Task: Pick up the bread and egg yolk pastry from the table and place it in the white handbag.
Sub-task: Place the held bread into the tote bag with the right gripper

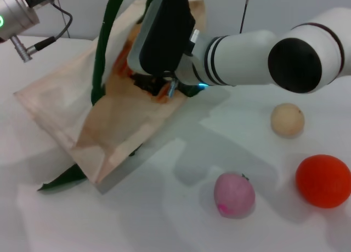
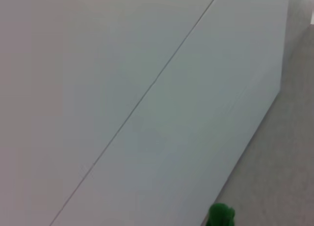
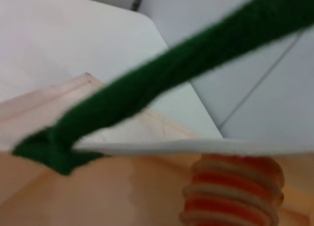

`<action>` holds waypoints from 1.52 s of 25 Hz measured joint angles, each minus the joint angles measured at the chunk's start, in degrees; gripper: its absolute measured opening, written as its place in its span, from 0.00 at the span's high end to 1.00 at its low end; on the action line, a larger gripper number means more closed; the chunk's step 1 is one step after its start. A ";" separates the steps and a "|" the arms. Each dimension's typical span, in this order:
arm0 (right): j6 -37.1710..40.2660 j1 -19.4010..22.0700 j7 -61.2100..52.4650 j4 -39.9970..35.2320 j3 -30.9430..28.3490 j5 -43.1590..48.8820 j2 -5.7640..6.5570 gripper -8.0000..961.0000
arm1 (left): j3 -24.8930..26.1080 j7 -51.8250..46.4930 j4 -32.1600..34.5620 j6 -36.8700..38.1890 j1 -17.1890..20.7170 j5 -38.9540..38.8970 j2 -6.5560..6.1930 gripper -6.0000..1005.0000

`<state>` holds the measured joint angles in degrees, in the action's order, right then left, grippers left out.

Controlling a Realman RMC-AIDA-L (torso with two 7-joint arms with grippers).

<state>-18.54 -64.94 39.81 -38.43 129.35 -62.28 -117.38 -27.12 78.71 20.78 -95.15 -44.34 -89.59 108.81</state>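
Note:
The white handbag [image 1: 66, 112] lies on the table at the left, its mouth held up by a dark green strap [image 1: 104, 44] that runs out of the top of the head view. My right gripper [image 1: 159, 86] reaches into the bag's mouth and is shut on the bread [image 1: 163, 94], whose orange and cream ridges show in the right wrist view [image 3: 233, 194] behind the bag's edge [image 3: 196, 147] and the strap [image 3: 162, 83]. The egg yolk pastry [image 1: 287, 119] sits on the table at the right, apart from both arms. My left arm [image 1: 16, 16] is at the top left; its fingers do not show.
A bright orange ball [image 1: 323, 181] lies at the right edge and a pink round fruit [image 1: 234, 194] in front of it toward the middle. The second green strap [image 1: 63, 179] trails from under the bag. The left wrist view shows a wall and a green bit [image 2: 220, 216].

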 joint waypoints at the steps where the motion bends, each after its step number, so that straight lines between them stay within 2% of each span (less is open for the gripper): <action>1: 0.00 -0.03 -0.02 0.57 -0.09 0.00 0.00 0.58 | 0.03 -0.06 0.00 -0.03 -0.07 -0.07 0.02 0.87; 8: 2.27 -0.55 -1.16 4.06 -0.53 -0.04 0.03 0.59 | -0.02 -0.19 -0.66 -0.45 -0.50 -1.28 0.31 0.87; 12: 3.85 -0.93 -2.27 5.93 -0.55 -0.06 0.05 0.59 | -0.02 0.02 -3.18 -2.13 -1.56 -2.72 0.61 0.87; 18: 4.97 -0.96 -3.02 6.25 -0.28 -0.12 0.06 0.59 | 0.08 0.11 -3.69 -2.84 -1.82 -3.79 1.23 0.87; 26: 4.73 -0.07 -2.54 2.71 1.69 0.15 0.06 0.60 | 0.93 0.75 -3.50 -0.83 1.39 -5.89 0.69 0.87; 29: 4.71 0.92 -2.17 0.03 2.04 0.36 0.31 0.60 | 0.97 0.81 -3.47 -0.01 2.74 -6.65 -0.11 0.87; 32: 4.65 3.53 0.21 -3.87 1.79 0.30 0.56 0.34 | 1.21 0.83 -3.53 0.68 4.09 -7.34 -0.79 0.87; 38: 4.63 6.86 2.68 -7.49 1.17 0.47 0.79 0.21 | 1.86 1.95 -3.47 1.30 5.57 -7.51 -1.24 0.87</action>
<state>-13.92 -58.09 42.49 -45.92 130.52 -61.81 -116.59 -25.25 80.66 17.31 -93.84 -38.76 -97.10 107.57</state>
